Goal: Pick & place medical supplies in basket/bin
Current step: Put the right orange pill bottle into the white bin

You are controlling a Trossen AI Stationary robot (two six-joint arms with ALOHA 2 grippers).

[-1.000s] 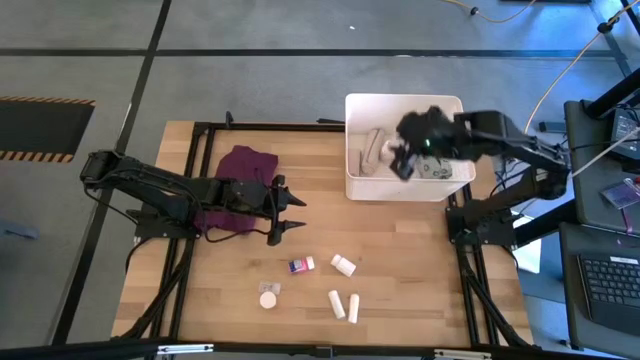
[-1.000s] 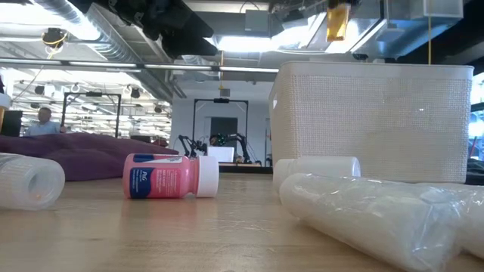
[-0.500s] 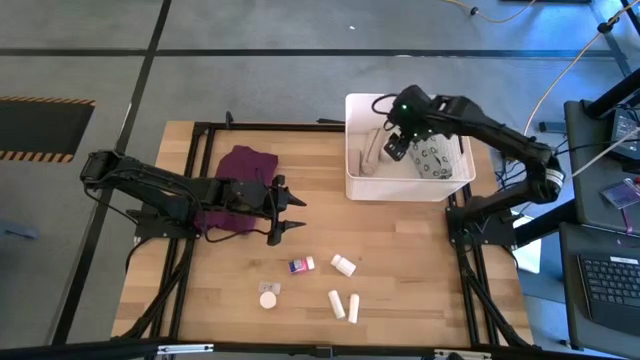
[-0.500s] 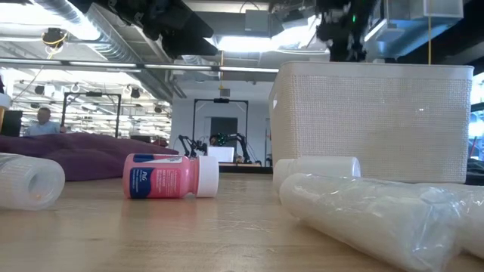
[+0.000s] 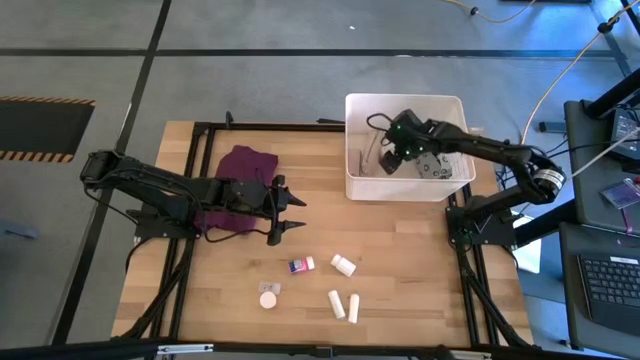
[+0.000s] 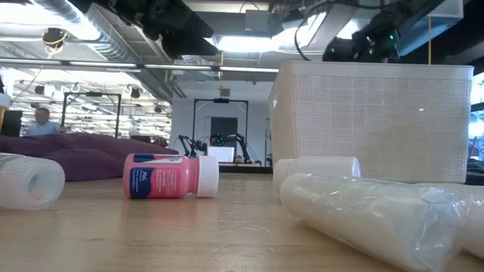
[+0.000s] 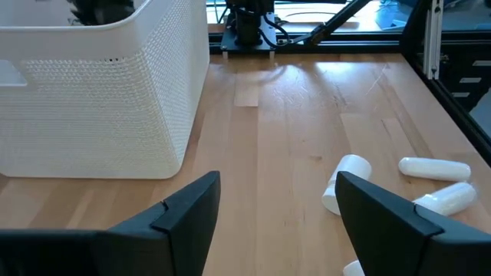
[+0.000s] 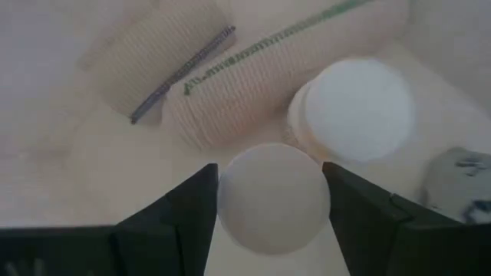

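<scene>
The white bin (image 5: 350,150) stands at the table's far right. My right gripper (image 5: 388,160) reaches down inside it, part open, with a round white container (image 8: 272,198) between its fingers. Below it in the bin lie a beige roll (image 8: 253,84), another white container (image 8: 357,107) and a grey patterned pouch (image 8: 460,184). On the near table lie a pink-labelled bottle (image 5: 301,265), a white bottle (image 5: 343,265), a round white container (image 5: 268,298) and two white tubes (image 5: 335,301). My left gripper (image 5: 300,215) waits open above the table beside the purple cloth (image 5: 245,170). My right gripper has the round white container between its two fingers, one on each side. The fingers slant steeply down into the bin from above. The container's flat round face is turned toward the wrist camera. Whether it rests on anything below cannot be seen.
The bin's tall perforated wall (image 6: 370,121) hides the right gripper in the low view. Black frame rails (image 5: 200,130) run along the table's edges. Bare wood (image 5: 400,250) lies between the bin and the loose items.
My right gripper has come down from above the bin's rim into the bin, going toward the bin's left side and tipping steeper, with the round white container between its fingers.
</scene>
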